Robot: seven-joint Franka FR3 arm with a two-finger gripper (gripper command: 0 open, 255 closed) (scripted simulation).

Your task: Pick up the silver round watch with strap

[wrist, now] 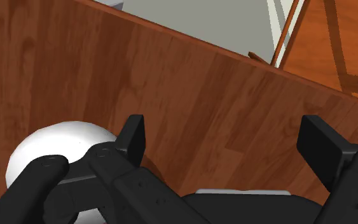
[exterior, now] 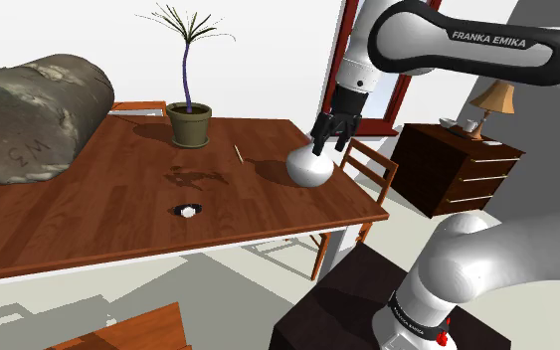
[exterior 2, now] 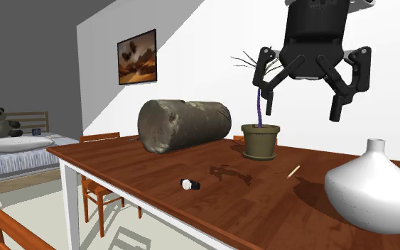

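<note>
The small watch (exterior: 187, 210) lies on the wooden table (exterior: 89, 209), near its front edge; it has a pale round face and a short dark strap. In the second exterior view the watch (exterior 2: 190, 185) sits close to the table's near edge. My black gripper (exterior: 330, 138) hangs open, well to the shoulder view's right of the watch, just above the neck of a white vase (exterior: 309, 167). From the second exterior view the gripper (exterior 2: 301, 111) is high above the table, fingers spread wide, holding nothing. Along the wrist view the gripper (wrist: 228, 143) stands open over bare wood, the vase (wrist: 60, 149) beside one finger.
A potted plant (exterior: 188, 117) stands at the table's back, a thin stick (exterior: 238, 152) beside it. A large grey roll (exterior: 29, 119) lies at the shoulder view's left end. Chairs (exterior: 367, 164) stand around the table, a dresser with a lamp (exterior: 466, 164) beyond.
</note>
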